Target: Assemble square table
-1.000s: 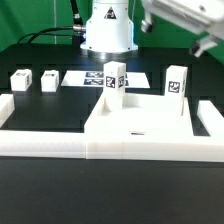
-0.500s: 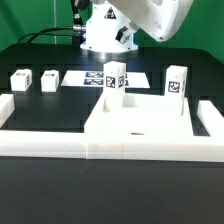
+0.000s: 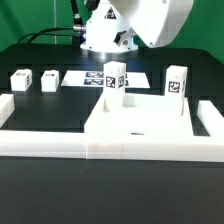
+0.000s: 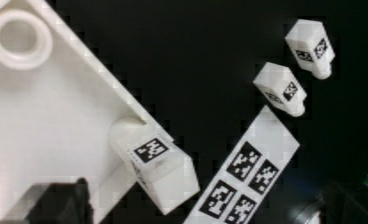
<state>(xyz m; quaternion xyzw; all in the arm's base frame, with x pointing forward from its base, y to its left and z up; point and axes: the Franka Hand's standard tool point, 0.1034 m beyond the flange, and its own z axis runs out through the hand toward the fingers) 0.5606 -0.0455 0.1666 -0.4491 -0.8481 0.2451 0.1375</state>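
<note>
**On the black counter, two legs up, two loose**

Toward the front of the counter (image 3: 50, 108) the slab (image 3: 135, 128) of the square table lies flat against the border wall (image 3: 40, 143). At its far corners the first standing leg (image 3: 115, 80) and the second standing leg (image 3: 177, 82) are upright. At the exterior view's left the outer loose leg (image 3: 20, 80) and the inner loose leg (image 3: 49, 80) sit side by side. They are well apart from the slab and near the marker board (image 3: 80, 78).

The jaws hang above, spread wide and empty. The parts look like rigid, light, smooth plastic, likely to slip under a shallow pinch. A loose leg is best taken across its flat sides, near mid-height.

The counter is flat and dark with free space around both loose legs, though the gap between them is narrow.
</note>
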